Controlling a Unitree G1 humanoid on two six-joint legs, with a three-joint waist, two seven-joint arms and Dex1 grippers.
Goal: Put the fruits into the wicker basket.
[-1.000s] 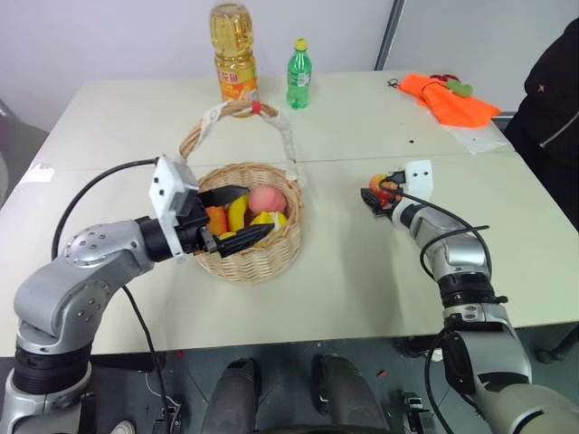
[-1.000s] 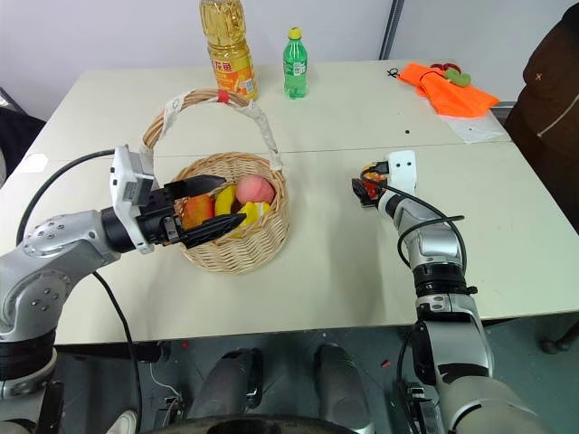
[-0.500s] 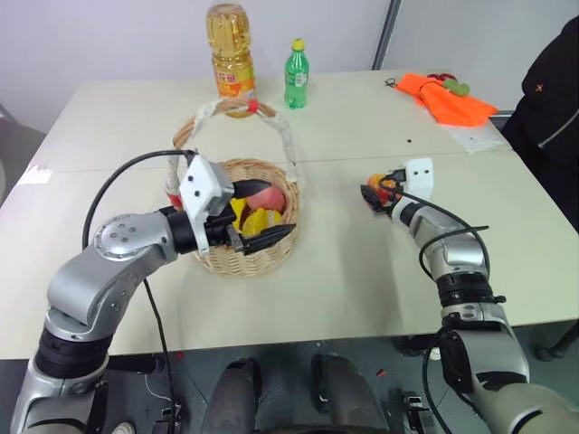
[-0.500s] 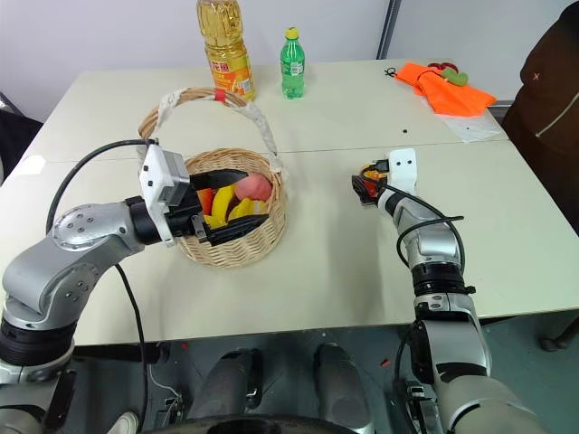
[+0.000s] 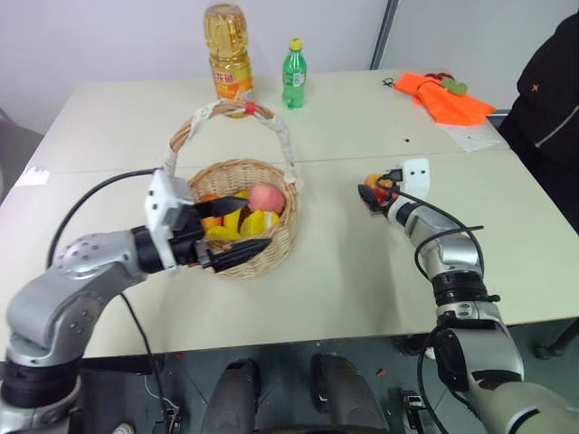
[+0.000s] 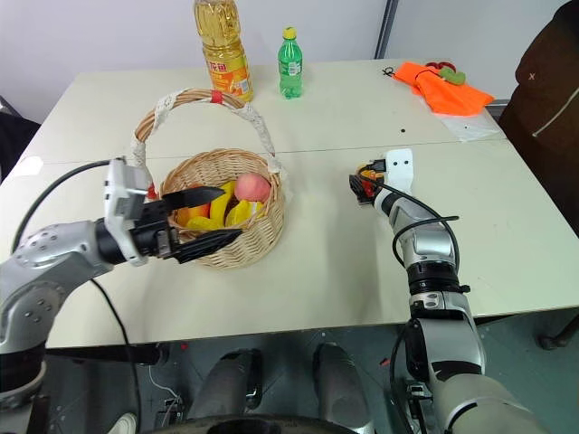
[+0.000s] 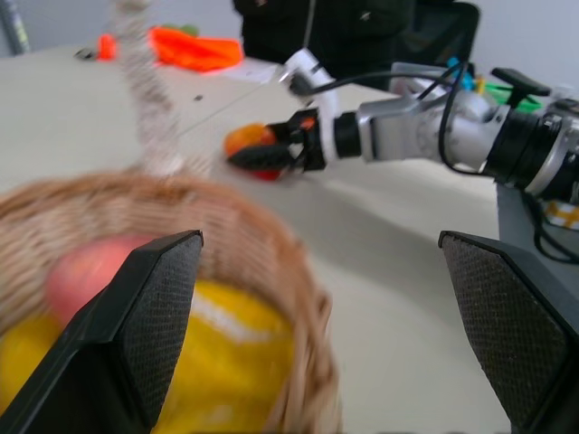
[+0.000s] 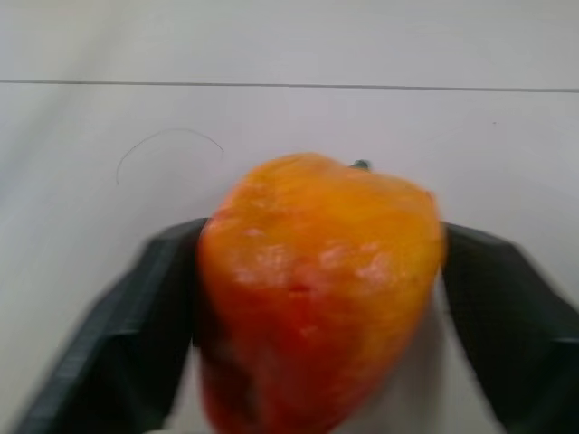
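The big pale surface [image 5: 362,271] is seen first, with a person in dark clothes [image 5: 552,81] standing at its far right corner. An orange cloth [image 5: 448,98] lies near that corner, and a bottle of yellow oil [image 5: 231,59] and a small green bottle [image 5: 292,74] stand at the far edge.

The wicker basket [image 5: 262,249] is set left of the middle of the surface. A pink peach [image 5: 266,198], yellow bananas [image 5: 237,220] and an orange-red fruit [image 5: 210,220] are already lying inside it. Its tall handle [image 5: 226,113] arches over them.

The left gripper [image 5: 233,226] is held at the near left side of the basket, with one finger over the rim and one along the outside wall. It is wide open and nothing is held in it.

The right gripper [image 5: 374,193] is placed well to the right of the basket. The last fruit, an orange-and-red mango [image 8: 317,289], is seated between its two fingers [image 8: 136,316]. The fingers are pressed against both sides of the mango, so a grip seems to be made.

The mango is smooth and rounded, so it could slip out if it is lifted quickly. The tall handle could be bumped on the way over, and the light basket could be tipped. The basket could also be knocked by the left gripper, which is very close to it.
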